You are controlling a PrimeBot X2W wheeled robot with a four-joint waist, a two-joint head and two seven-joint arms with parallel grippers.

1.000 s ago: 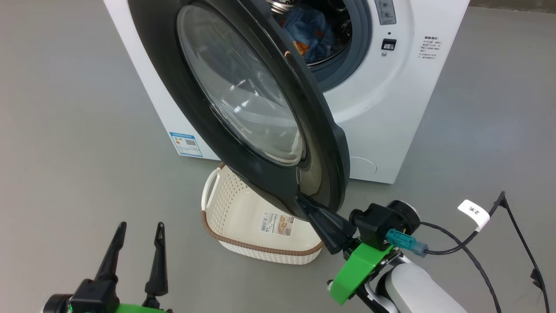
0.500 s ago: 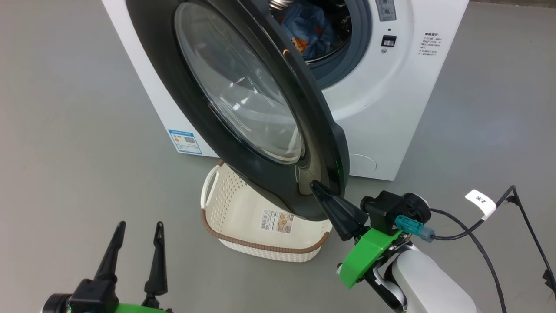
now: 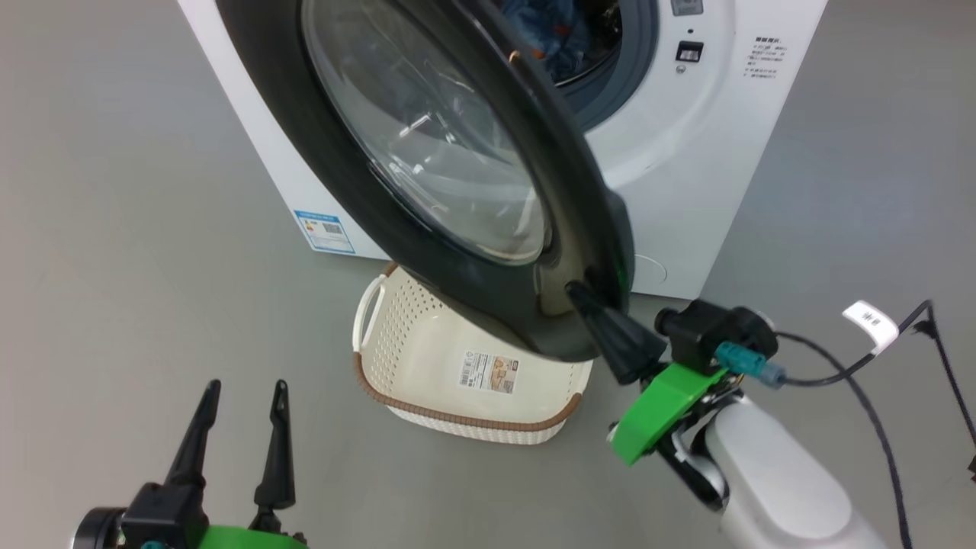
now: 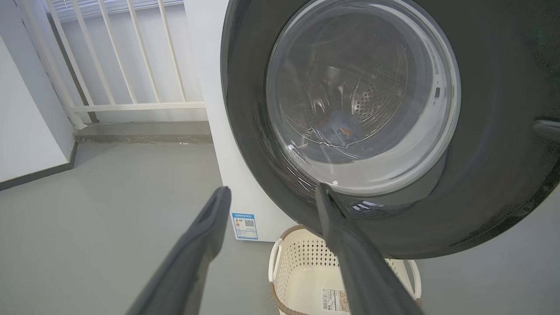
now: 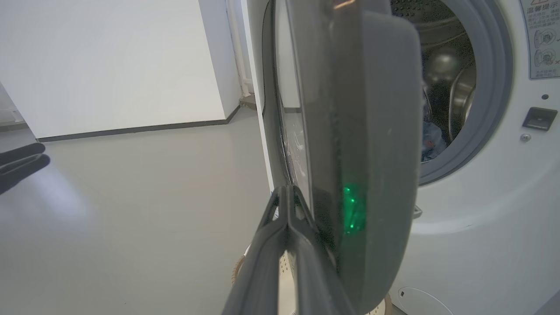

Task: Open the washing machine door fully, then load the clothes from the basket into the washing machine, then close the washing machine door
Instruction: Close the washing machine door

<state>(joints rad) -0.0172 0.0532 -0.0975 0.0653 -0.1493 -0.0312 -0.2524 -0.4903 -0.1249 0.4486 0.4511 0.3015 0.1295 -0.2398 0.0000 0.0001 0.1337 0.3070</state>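
The washing machine point(image 3: 686, 175) stands with its black-rimmed door point(image 3: 488, 305) about half open, its glass bulging away from me. My right gripper point(image 3: 576, 291) is shut and empty, its tip touching the door's outer face near the free lower edge point(image 5: 363, 131). Its closed fingertips point(image 5: 286, 192) lie against that face. Blue clothes point(image 3: 560, 46) lie inside the drum. They also show through the glass as clothes point(image 4: 339, 127). The cream basket point(image 3: 427, 358) sits empty on the floor under the door. My left gripper point(image 3: 240, 389) hangs open and empty at the lower left, apart from the door.
A blue energy sticker point(image 3: 324, 231) and a round service cap point(image 3: 648, 271) mark the machine's lower front. A black cable with a white tag point(image 3: 869, 320) trails from my right wrist. A white railing point(image 4: 113, 57) stands behind the machine on its left. Grey floor lies all round.
My right gripper has moved toward the machine with its tip on the door, and the door has swung a little further toward the opening. The left gripper has stayed put.
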